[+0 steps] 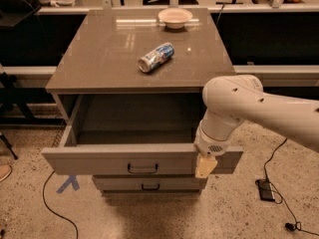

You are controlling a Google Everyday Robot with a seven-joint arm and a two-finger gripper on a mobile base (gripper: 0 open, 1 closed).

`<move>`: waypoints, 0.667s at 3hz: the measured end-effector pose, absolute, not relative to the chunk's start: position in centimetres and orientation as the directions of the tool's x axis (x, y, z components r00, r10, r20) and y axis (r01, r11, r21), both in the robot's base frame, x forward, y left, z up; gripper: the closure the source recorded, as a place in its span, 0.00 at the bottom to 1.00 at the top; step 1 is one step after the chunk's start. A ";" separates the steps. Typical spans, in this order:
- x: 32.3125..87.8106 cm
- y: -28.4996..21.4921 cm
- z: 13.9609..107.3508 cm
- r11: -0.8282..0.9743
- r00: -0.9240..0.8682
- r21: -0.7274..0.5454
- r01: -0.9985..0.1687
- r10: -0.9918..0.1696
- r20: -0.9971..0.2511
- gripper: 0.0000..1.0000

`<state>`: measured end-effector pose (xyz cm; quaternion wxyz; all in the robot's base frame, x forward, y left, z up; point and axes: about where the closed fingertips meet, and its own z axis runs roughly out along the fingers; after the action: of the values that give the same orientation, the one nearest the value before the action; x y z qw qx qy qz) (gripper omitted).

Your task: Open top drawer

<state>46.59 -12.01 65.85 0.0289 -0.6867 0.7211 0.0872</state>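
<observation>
Matte top drawer (94, 159), glossy cabinet top (99, 59), shiny metal can (156, 57), smooth plastic jaws at drawer front's right.

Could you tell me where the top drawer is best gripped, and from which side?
Grip the black bar handle centred on the front of the top drawer, coming from the front, since the bar lies level. The hand hangs before that front's right end.

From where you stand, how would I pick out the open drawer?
Find the grey cabinet with a can and bowl on top. The top drawer sits just beneath, the arm's tool at its front's right end. It alone is pulled out, wider and taller than the front below.
</observation>
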 end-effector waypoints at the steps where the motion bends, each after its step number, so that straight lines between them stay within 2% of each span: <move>1: 45.2 -11.4 66.5 0.023 -0.037 0.089 -0.996 -0.986 -0.160 0.73; 2: 44.0 -11.4 66.9 0.026 -0.039 0.074 -0.997 -0.983 -0.177 0.96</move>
<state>44.01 -11.38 66.92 0.0380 -0.6922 0.7152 0.0889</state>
